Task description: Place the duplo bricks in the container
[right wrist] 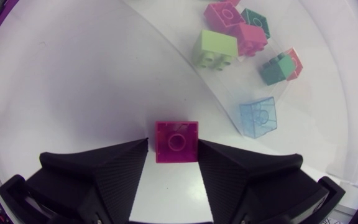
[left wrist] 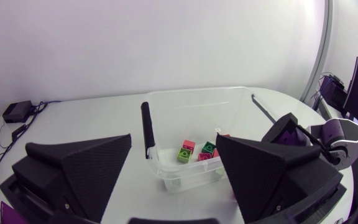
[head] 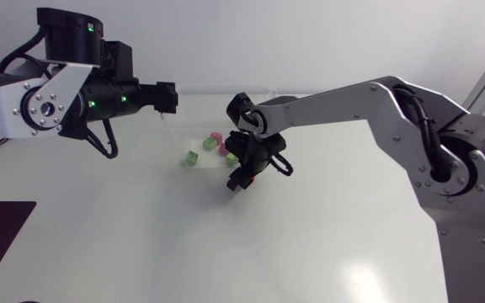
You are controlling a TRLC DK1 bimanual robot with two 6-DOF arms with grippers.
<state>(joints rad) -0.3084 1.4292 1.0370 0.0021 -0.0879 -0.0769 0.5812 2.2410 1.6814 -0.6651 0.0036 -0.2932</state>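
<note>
The right claw (head: 239, 177) stood open around a magenta brick (right wrist: 177, 141), one finger on each side. It was just outside the clear container (left wrist: 194, 91), whose curved wall edge ran close ahead of the fingers and off to one side. Past that edge lay loose bricks, a pale blue brick (right wrist: 258, 117) nearest the claw and a light green brick (right wrist: 216, 48) farther ahead. On the claw's other side the table (right wrist: 73, 81) lay bare. The left claw (left wrist: 174, 142) stood with its fingers wide apart, short of the container's near wall, with the container ahead between them.
</note>
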